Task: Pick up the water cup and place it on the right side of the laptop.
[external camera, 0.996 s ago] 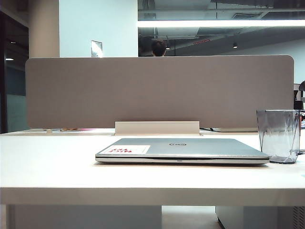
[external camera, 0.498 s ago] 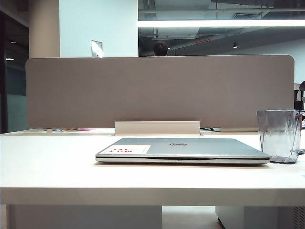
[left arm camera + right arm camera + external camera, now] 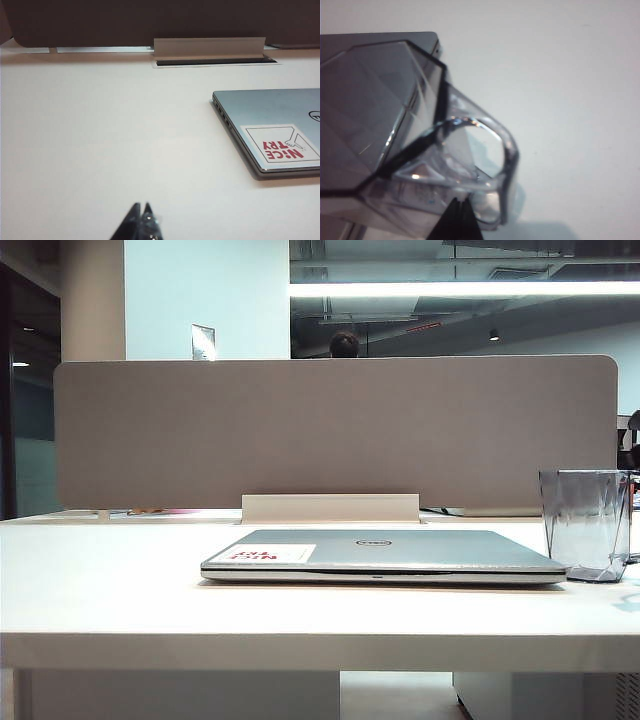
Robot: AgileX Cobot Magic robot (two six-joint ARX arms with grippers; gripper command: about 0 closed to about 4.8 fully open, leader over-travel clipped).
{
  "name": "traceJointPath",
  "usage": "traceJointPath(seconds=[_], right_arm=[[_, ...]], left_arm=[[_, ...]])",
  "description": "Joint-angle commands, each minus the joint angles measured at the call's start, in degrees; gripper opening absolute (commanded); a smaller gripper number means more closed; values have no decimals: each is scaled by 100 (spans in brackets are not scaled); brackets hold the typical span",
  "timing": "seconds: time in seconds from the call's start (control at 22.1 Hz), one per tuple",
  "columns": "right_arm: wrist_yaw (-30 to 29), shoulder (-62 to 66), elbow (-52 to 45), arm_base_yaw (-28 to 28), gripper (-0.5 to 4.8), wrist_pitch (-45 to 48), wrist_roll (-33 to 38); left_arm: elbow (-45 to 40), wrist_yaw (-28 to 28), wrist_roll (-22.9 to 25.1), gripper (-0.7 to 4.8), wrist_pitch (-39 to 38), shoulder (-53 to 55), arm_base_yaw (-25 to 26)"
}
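I see water cup (image 3: 586,525) upright on table (image 3: 120,590), at laptop's (image 3: 385,552) 3 o'clock, just beside it. Right gripper (image 3: 456,220) fingers together, near cup handle, holding nothing. Left gripper (image 3: 141,220) closed, empty, above bare table.

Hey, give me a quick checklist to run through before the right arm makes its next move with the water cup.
1. Is the water cup upright on the table: ok.
2. Cup to the right of the laptop in the exterior view: ok.
3. Jaws of the right gripper shut, right at the cup: ok.
4. Jaws actually clamping the cup: no.
5. The left gripper shut, apart from the laptop: ok.
6. Laptop lid closed: ok.
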Motion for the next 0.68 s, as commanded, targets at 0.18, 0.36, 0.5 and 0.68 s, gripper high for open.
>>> traceJointPath(seconds=[0.18, 0.36, 0.5, 0.68], right_arm=[[35, 205, 450, 101, -9, 31, 13], [345, 212, 599, 98, -9, -205, -96], [404, 236, 597, 96, -9, -214, -107], [393, 203, 595, 103, -9, -341, -103]], left_arm=[[20, 35, -20, -4, 20, 4, -9], [17, 33, -20, -4, 17, 4, -9], [17, 31, -17, -4, 20, 4, -9], [17, 33, -17, -4, 20, 4, -9]])
